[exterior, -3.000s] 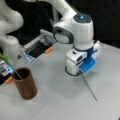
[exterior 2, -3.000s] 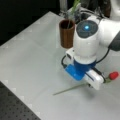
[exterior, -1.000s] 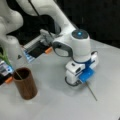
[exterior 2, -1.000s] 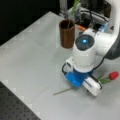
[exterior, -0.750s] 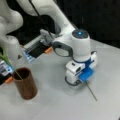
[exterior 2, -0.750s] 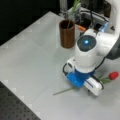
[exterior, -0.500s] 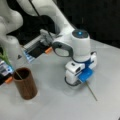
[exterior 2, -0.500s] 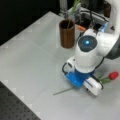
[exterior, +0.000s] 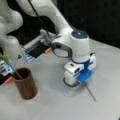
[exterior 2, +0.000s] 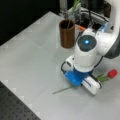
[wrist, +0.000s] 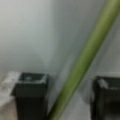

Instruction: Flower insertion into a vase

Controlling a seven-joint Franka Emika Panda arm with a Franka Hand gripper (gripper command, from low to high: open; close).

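Gripper: low over the table, just above the flower lying there; in a front view it sits right over the stem's middle.
Change: between three seconds ago and one second ago I see the arm drop over the flower; over the last second it holds almost still. I read this as the approach to the pick being finished, with the lift not yet begun.
Fingers: in the wrist view two dark pads stand apart, one on each side of the stem, with bare table between pad and stem. I call them partly closed and holding nothing.
Flower: flat on the table, red head at a front view's right, green stem running under the gripper and out toward that view's bottom left; in a front view only the stem tip shows past the blue part.
Vase: upright, well apart from the gripper, at a front view's left; also seen in a front view toward the top. A green stem already leans in it in both front views.
Table: pale grey, bearing both.
Writing: none I can read; no brand or label legible on arm, vase or the clutter behind.
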